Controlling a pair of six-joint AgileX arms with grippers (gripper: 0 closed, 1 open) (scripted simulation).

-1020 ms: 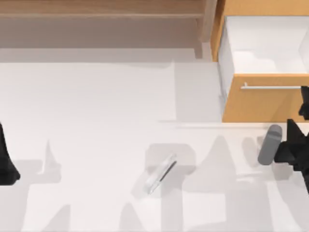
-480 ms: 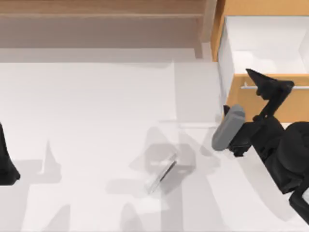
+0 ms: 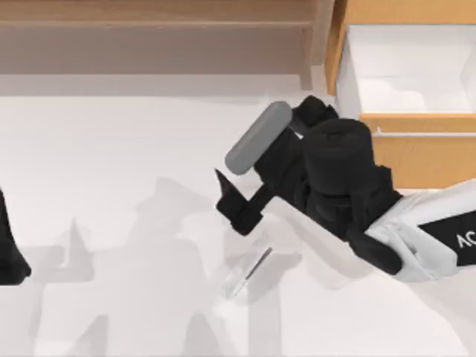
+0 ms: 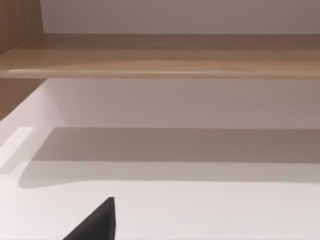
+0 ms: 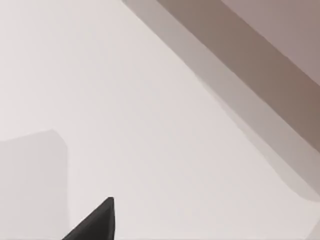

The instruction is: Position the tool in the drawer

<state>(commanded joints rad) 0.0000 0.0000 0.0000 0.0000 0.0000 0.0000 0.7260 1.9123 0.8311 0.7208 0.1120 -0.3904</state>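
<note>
The tool (image 3: 248, 271) is a slim silvery strip with a dark edge, lying slanted on the white table near the front centre. My right gripper (image 3: 230, 202) hovers just behind and slightly right of it, open, with nothing between its fingers; one black fingertip (image 5: 102, 220) shows in the right wrist view over bare table. A matte grey cylinder (image 3: 257, 138) rides on that arm's wrist. The drawer (image 3: 416, 158) stands pulled out at the back right, with an orange-brown front, a silver bar handle (image 3: 424, 134) and a white interior (image 3: 409, 67).
A pale grey-brown wooden shelf unit (image 3: 149, 22) runs along the back, also seen in the left wrist view as a shelf board (image 4: 160, 55). My left gripper (image 3: 7, 256) stays parked at the table's left edge, its fingertip (image 4: 102, 220) over bare table.
My right arm has swung from the right edge, past the drawer front, leftward to the centre of the table above the tool. The tool and the left arm have not moved.
</note>
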